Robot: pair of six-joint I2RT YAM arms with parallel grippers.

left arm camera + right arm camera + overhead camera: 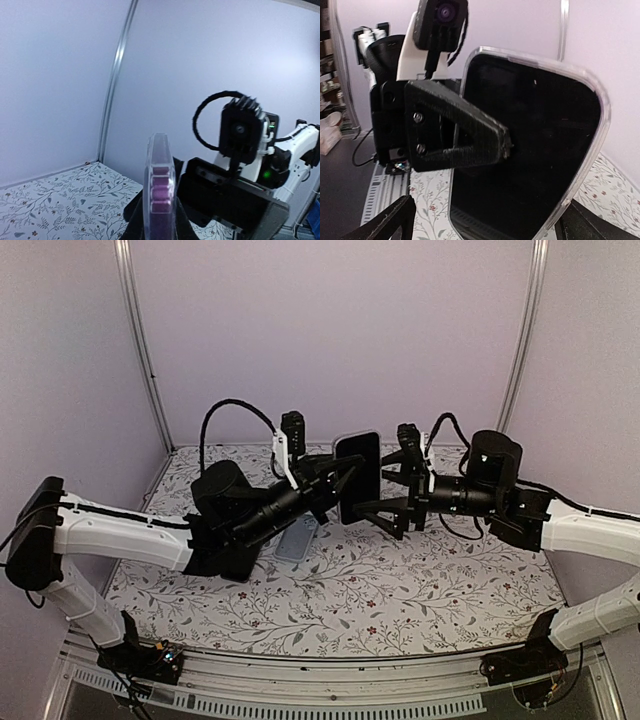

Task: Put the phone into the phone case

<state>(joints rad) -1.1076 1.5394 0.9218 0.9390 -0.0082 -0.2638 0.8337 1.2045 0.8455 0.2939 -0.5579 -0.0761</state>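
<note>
Clamping a dark phone (pixel 360 472) upright at the centre of the top view, the left tool (pixel 338 483) is pressing on its faces; a clear case (pixel 602 107) seems to be wrapping its rim. The right tool (pixel 385 495) is hovering beside it, fingers apart. Stiff, glossy and breakable, the phone is asking for a hold on its long edges.
</note>
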